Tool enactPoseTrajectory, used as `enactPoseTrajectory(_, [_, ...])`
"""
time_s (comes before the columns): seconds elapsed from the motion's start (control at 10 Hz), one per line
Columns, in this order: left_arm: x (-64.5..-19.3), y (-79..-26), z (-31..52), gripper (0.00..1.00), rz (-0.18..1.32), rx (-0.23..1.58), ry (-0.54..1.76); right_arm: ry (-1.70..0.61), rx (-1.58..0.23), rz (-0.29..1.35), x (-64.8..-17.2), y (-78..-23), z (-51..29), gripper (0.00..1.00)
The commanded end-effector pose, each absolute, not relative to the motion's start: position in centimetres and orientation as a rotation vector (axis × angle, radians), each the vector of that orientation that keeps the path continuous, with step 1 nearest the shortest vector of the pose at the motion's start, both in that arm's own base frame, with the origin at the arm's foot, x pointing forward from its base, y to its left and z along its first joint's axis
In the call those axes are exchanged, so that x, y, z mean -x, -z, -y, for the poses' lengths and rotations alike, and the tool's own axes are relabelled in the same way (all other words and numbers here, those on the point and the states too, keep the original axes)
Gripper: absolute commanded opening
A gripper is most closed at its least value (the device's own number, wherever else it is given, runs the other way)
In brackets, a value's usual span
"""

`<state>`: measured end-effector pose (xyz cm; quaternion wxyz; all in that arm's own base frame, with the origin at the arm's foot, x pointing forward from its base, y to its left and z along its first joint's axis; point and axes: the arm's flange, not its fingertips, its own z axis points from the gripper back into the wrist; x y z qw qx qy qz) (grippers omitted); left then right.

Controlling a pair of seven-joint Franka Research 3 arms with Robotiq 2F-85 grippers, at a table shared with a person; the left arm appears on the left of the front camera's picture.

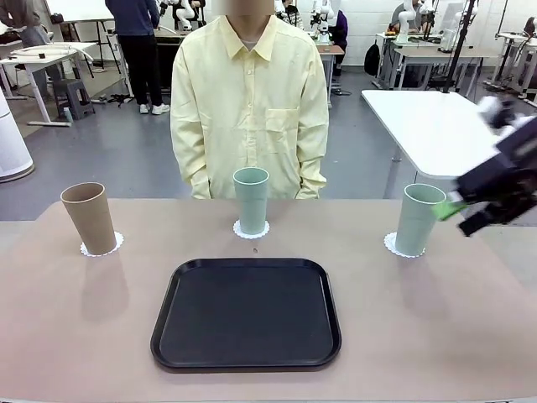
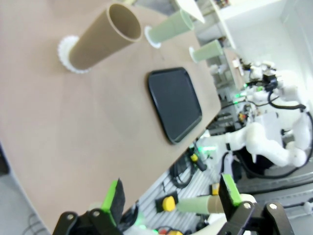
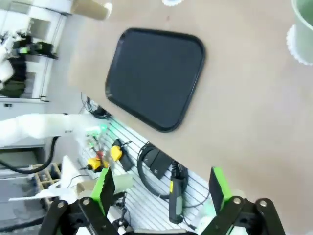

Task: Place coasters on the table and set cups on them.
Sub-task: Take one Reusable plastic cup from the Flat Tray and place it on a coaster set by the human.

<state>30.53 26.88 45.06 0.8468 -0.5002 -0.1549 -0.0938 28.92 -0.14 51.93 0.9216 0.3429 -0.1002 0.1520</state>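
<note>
Three cups stand on the beige table [image 1: 75, 327], each on a white lacy coaster. The tan cup [image 1: 88, 217] is at the far left on its coaster [image 1: 101, 246]. A mint cup [image 1: 251, 200] stands mid-back on its coaster [image 1: 251, 230]. A second mint cup [image 1: 418, 218] is at the right on a coaster [image 1: 401, 246]. My right gripper [image 1: 457, 217], blurred, hovers just right of that cup, open and empty. The right wrist view has this gripper [image 3: 161, 186] open above the table edge, with the mint cup [image 3: 304, 24] at the top right. My left gripper [image 2: 172, 196] is open and empty, far from the tan cup [image 2: 102, 36].
An empty black tray [image 1: 246, 313] lies at the front middle of the table. A person in a yellow shirt [image 1: 249, 101] stands at the far side behind the middle cup. A white-topped table [image 1: 428, 126] stands behind on the right.
</note>
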Motion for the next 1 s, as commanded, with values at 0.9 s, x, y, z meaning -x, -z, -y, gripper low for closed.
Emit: enactPoseTrajectory(0.9, [-30.5, -45.4, -26.8, 1.0, 0.336, 1.07, 0.184, -0.234, -1.38, 0.435, -28.6, -48.4, 25.3, 1.0])
